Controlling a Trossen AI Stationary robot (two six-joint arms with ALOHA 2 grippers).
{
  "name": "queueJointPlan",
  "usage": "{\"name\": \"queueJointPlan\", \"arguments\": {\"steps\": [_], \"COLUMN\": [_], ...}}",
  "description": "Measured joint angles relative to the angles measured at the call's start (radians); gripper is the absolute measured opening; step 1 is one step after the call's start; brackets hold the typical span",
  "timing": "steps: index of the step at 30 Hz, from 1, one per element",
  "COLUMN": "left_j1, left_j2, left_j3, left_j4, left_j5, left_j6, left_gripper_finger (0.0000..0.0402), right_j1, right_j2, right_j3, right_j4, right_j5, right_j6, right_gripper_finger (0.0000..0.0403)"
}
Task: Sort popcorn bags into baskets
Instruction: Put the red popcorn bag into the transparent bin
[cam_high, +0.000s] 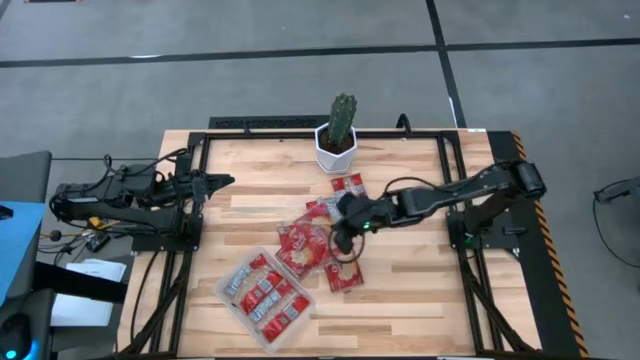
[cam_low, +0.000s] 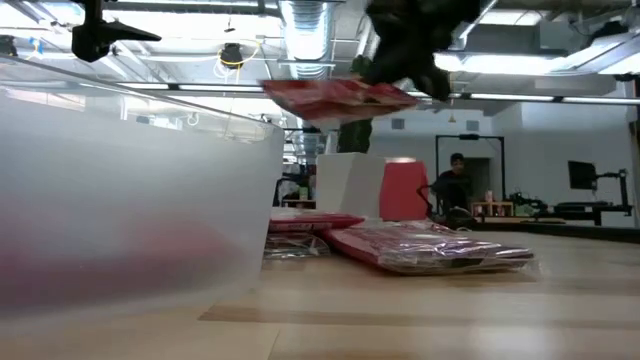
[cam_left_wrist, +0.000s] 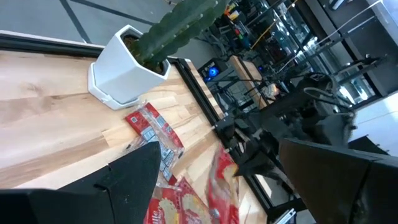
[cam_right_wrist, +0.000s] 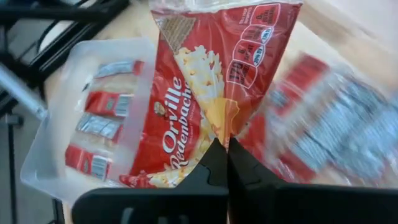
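While its fingers pinch a large popcorn bag (cam_right_wrist: 211, 93) aloft, the right gripper (cam_right_wrist: 227, 149) hangs over the table's middle, beside the clear tray (cam_high: 300, 322) holding slim packets (cam_high: 262, 292); left gripper (cam_high: 222, 182) waits spread at the left edge

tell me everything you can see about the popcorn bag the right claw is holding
The held popcorn bag is a large, shiny red plastic packet printed with yellow popcorn and white "Orville Redenbacher" lettering. The right claw pinches one edge, fingers shut on it. It hangs lifted clear of the table, roughly level in the low view, over the loose packets near the clear tray.
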Motion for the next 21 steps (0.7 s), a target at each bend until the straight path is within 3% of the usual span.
{"name": "queueJointPlan", "arguments": {"steps": [7, 21], "left_j1": [0.0, 0.0], "left_j2": [0.0, 0.0], "left_j3": [0.0, 0.0], "left_j4": [-0.006, -0.019], "left_j5": [0.048, 0.051], "left_j6": [-0.004, -0.007], "left_gripper_finger": [0.0316, 0.0316], "right_j1": [0.021, 0.091], "right_j2": [0.208, 0.566], "right_j3": [0.254, 0.777], "right_j4": [-0.006, -0.116], "right_j5": [-0.069, -0.186], "right_j6": [-0.297, -0.928], "right_gripper_finger": [0.0004, 0.0006]}}
